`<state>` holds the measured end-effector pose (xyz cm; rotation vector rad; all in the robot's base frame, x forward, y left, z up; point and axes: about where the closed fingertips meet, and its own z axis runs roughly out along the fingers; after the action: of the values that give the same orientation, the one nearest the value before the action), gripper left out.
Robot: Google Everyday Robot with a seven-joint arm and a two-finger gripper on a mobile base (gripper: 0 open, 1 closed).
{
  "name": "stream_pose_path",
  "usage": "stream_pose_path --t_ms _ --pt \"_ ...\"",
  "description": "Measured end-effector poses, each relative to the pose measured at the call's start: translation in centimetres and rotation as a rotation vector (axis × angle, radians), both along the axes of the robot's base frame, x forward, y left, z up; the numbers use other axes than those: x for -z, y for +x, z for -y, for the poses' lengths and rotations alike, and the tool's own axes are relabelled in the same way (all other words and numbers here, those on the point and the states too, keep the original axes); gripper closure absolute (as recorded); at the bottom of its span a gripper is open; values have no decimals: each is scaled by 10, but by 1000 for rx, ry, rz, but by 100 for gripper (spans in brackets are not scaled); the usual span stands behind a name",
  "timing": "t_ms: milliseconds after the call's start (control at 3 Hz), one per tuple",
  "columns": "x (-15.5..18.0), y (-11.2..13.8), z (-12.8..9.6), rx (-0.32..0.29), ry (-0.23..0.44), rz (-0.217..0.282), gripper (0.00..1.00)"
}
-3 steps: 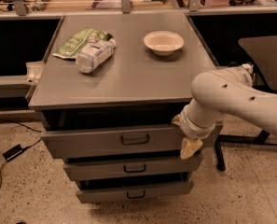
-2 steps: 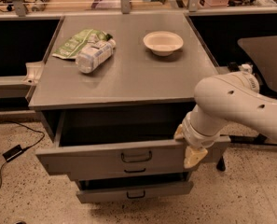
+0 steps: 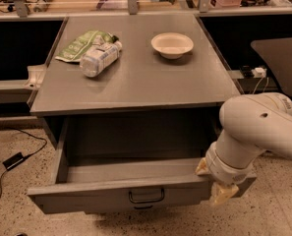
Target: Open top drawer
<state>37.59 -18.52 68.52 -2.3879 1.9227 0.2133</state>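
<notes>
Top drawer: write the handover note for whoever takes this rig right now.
The gripper is at the right end of the front of the top drawer, against its upper edge.
The top drawer is pulled well out, with its deep grey interior exposed. Its handle sits at centre, apart from the gripper.
Done: the drawer is open.
Left: probably to pull it further out, then withdraw the gripper from the drawer front.
The bottle, green bag and bowl lie on the cabinet top, away from the work.
</notes>
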Motion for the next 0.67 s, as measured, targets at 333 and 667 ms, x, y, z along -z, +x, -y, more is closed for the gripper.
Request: stream_pose_path --t_ms 333,667 --pt "-1 -39 9 -21 -21 -70 43" --pt "-31 -52 10 -38 2 -29 27"
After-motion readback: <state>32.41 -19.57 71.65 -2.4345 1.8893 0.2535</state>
